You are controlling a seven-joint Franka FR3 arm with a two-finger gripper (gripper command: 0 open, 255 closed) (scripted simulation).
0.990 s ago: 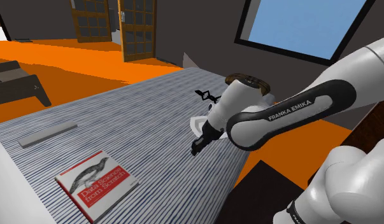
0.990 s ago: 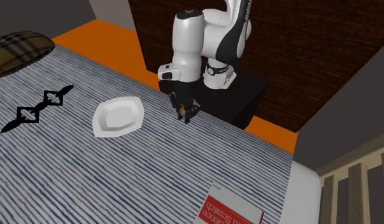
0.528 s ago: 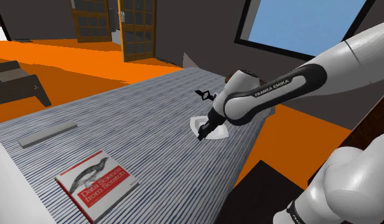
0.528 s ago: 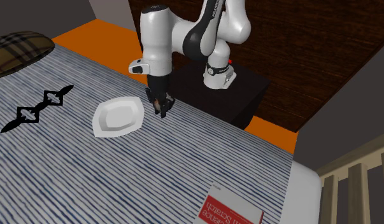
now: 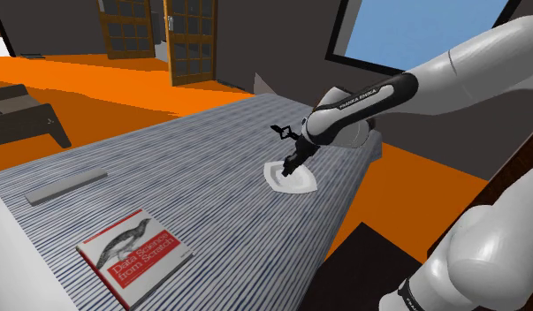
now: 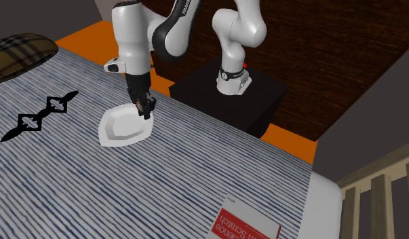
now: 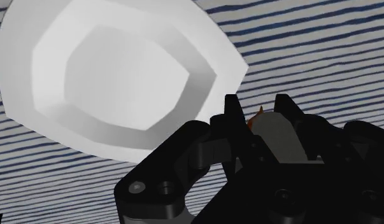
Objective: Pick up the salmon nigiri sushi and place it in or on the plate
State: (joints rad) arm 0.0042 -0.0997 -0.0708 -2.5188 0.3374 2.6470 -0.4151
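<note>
Blue-striped surface (image 6: 196, 170) carries a white plate (image 6: 118, 132). The pincer (image 6: 146, 108) hangs at the plate's edge, closed on the salmon nigiri sushi (image 7: 277, 137), which is clasped between both fingers, clear of the surface.

The white arm (image 5: 370, 93) bore the brand "FRANKA EMIKA" in white capitals on its dark joint cover. A red book (image 5: 134, 257), near the striped surface's (image 5: 211, 177) edge at the shoulder view's lower left, read "Data Science from Scratch"; the second exterior view showed "Science" and "Scratch".
</note>
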